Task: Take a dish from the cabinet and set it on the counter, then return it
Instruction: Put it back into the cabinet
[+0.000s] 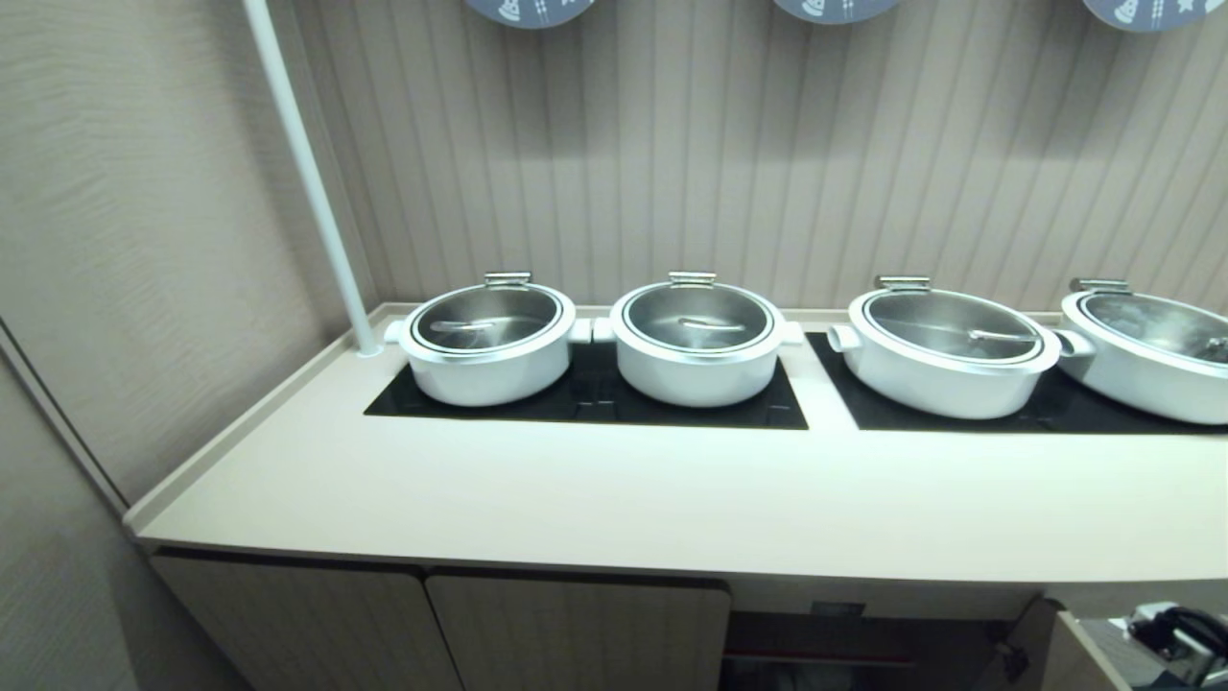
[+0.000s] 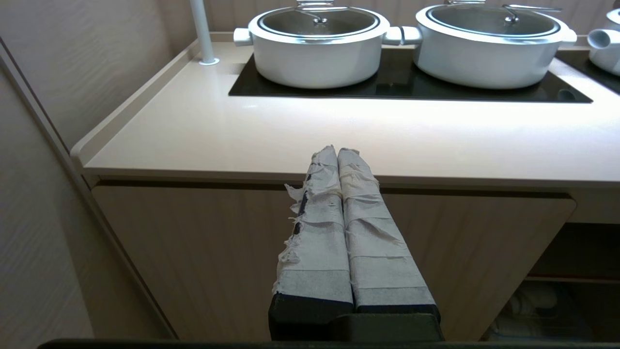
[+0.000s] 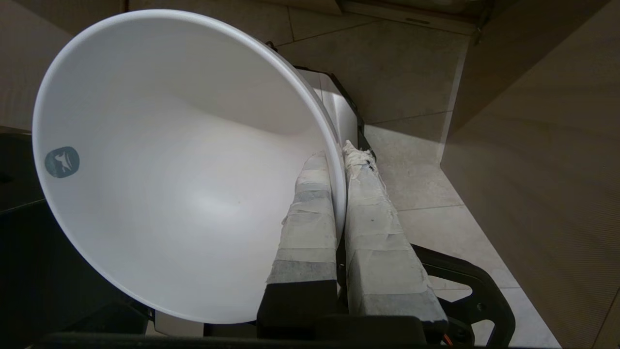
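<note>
The dish [image 3: 169,169], a plain white deep bowl with a small grey mark inside, is tilted on its side in the air. My right gripper [image 3: 339,157] is shut on its rim, one taped finger inside and one outside, low beside the open cabinet [image 1: 825,653] and above the tiled floor [image 3: 426,194]. Only a part of that gripper [image 1: 1182,635] shows at the head view's lower right corner. The cream counter [image 1: 624,489] lies above it. My left gripper [image 2: 338,151] is shut and empty, parked in front of the closed fluted doors [image 2: 218,252].
Several white lidded pots [image 1: 489,341] stand on black glass panels [image 1: 595,401] at the back of the counter. A white pole [image 1: 307,173] rises at the back left corner. An open fluted door [image 3: 542,155] stands close beside the right gripper. Walls close off the left.
</note>
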Robot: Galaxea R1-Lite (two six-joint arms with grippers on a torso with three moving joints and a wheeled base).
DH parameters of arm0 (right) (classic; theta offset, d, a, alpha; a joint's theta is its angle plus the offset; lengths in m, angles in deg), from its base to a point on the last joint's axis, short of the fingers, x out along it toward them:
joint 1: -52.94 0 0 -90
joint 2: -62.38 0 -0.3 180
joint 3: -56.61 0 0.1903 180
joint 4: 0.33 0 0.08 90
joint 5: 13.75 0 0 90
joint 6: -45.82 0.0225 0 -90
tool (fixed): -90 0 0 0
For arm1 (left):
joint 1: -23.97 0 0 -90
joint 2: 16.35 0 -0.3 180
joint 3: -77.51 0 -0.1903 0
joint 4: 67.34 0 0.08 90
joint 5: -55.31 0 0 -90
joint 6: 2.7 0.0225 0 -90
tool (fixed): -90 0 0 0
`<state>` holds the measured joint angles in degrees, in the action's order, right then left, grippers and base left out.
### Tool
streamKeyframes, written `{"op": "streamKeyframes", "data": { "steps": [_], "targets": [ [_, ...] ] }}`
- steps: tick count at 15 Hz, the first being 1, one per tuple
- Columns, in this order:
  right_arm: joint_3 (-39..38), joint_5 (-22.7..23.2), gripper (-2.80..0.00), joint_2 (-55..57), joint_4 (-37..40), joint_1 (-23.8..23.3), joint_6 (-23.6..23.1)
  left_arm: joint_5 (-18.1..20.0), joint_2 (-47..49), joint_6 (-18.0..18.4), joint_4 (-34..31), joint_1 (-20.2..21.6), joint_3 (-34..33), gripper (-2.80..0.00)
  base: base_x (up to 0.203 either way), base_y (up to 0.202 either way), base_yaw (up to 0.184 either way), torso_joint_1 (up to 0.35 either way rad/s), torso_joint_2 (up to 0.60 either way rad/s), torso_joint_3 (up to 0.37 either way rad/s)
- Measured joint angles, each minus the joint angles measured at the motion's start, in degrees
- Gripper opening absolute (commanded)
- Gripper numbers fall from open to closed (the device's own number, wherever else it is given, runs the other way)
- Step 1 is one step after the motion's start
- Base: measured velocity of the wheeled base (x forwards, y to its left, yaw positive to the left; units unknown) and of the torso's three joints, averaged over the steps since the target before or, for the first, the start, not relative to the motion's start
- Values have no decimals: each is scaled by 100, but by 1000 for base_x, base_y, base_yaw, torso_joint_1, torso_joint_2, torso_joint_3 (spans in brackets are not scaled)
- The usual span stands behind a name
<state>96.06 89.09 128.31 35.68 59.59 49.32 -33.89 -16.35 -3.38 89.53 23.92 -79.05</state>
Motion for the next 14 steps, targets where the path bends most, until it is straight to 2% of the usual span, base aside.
{"op": "streamKeyframes", "data": {
  "steps": [9,14],
  "targets": [
    [-17,-2,-280,15,-5,0,-15,-2,0,2,0,-2,2,-280,0,0,0,0,0,0],
    [-17,-1,-280,15,-13,0,-18,-1,0,0,1,-6,0,-280,0,0,0,-51,112,56]
  ]
}}
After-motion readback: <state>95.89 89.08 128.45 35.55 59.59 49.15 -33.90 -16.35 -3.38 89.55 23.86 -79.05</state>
